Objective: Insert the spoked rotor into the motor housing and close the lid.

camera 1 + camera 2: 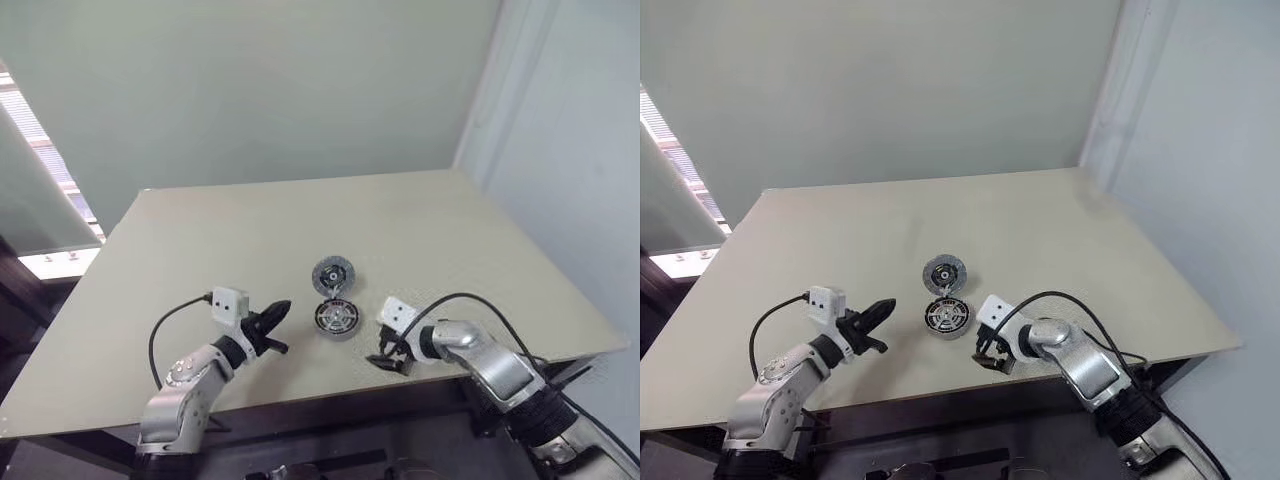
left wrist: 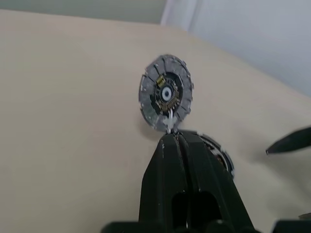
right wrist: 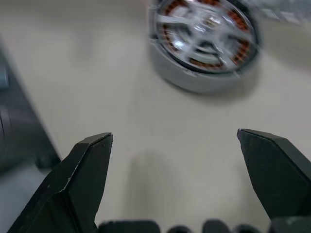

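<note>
Two tools near the worktop (image 1: 200, 230) edge: left tool (image 1: 279, 313) pinched together, right tool (image 3: 175, 160) spread wide, both empty. One housing (image 1: 336, 318), copper windings showing, silver spoked rotor (image 3: 204, 29) seated inside. Just beyond, one grey ridged lid (image 2: 165, 92).

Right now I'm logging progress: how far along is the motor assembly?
Done, it seems: the rotor sits inside the housing, silver spokes over copper windings. In hand: nothing; the left gripper is shut and empty beside the parts, the right gripper is open, facing the housing. Left: the lid stands tilted open just beyond the housing, not yet fitted.
</note>
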Robot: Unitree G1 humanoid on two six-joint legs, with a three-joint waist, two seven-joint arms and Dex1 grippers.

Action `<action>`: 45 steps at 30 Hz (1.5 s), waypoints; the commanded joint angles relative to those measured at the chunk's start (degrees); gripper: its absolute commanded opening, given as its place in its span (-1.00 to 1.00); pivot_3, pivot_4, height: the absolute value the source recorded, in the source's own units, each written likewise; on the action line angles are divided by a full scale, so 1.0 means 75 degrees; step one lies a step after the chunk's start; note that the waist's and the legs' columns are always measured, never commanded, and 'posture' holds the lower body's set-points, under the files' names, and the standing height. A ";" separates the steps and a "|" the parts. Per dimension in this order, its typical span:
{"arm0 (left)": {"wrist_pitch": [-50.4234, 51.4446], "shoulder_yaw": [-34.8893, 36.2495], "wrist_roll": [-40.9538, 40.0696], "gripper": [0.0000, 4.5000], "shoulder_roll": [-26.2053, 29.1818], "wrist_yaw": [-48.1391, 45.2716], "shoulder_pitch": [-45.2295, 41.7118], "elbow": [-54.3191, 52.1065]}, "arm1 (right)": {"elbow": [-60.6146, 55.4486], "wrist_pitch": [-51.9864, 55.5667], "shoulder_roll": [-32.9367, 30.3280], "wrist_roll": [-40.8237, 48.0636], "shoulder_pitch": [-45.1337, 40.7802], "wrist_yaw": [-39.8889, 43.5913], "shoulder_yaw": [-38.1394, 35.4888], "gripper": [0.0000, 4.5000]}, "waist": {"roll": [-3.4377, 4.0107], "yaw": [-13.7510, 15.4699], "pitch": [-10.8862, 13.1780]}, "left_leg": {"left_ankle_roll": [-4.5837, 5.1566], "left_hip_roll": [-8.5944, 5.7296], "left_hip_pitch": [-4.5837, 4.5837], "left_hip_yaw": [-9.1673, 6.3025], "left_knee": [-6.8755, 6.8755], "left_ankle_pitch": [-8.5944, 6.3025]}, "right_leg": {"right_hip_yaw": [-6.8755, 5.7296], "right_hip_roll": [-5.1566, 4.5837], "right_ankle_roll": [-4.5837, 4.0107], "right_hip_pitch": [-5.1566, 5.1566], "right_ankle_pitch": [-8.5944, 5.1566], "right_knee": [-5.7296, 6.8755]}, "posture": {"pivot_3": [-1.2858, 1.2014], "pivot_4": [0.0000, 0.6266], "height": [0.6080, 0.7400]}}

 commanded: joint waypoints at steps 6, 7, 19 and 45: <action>-0.0023 -0.0244 0.0287 -1.00 0.0127 -0.0017 0.0073 -0.0403 | 0.0735 -0.1633 0.0059 -0.1635 -0.1338 0.1036 0.0922 0.99 | -0.0007 0.0026 0.0000 | -0.0001 -0.0003 0.0001 -0.0012 0.0003 0.0000 | -0.0005 -0.0001 0.0011 0.0006 0.0006 -0.0001 | 0.03 -1.00 1.00; -0.0013 -0.0257 0.0300 -1.00 0.0129 -0.0012 0.0081 -0.0419 | 0.0849 -0.1744 0.0084 -0.1753 -0.1404 0.1114 0.0985 0.99 | -0.0007 0.0027 0.0000 | -0.0001 -0.0003 0.0002 -0.0012 0.0002 0.0000 | -0.0005 -0.0001 0.0011 0.0006 0.0007 0.0000 | 0.03 -1.00 1.00; 0.0031 -0.0364 0.0443 -1.00 0.0091 0.0084 0.0291 -0.0684 | 0.2613 -0.2920 0.0897 -0.2901 -0.2154 0.1552 0.1363 0.99 | -0.0006 0.0021 -0.0001 | -0.0002 -0.0003 0.0008 -0.0012 -0.0012 0.0001 | -0.0002 0.0001 0.0012 -0.0001 0.0008 0.0007 | 0.03 -1.00 1.00; 0.0190 -0.0597 0.0551 -1.00 0.0021 0.0351 0.0348 -0.1019 | 0.4979 -0.3928 0.1951 -0.3781 -0.2584 0.0607 0.1043 -0.90 | -0.0003 -0.0001 -0.0002 | -0.0008 -0.0010 0.0095 -0.0010 -0.0027 0.0003 | 0.0036 0.0012 0.0008 0.0042 0.0008 0.0032 | 0.03 -1.00 1.00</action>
